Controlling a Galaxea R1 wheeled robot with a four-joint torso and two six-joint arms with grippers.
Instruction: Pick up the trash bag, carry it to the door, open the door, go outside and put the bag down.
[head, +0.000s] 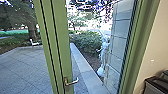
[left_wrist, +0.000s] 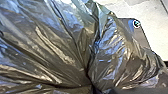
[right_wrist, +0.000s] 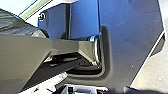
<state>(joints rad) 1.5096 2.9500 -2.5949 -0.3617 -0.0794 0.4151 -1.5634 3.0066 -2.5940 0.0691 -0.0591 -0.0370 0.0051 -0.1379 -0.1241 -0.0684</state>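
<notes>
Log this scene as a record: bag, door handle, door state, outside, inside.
Bag: trash bag, dark shiny plastic, folds drawn together, close to left wrist camera
Door handle: metal lever on green upright
Door state: cannot tell if latched
Outside: paved yard, low stone ledge, hedge, tree trunk
Inside: beige wall at head view's right

A tree (head: 32, 28) stands behind paving (head: 23, 67), left of the door (head: 61, 37) and its handle (head: 72, 81). Right of the door, a ledge (head: 83, 67) runs beside a bush (head: 87, 42), with an indoor wall (head: 151, 50) at far right.
</notes>
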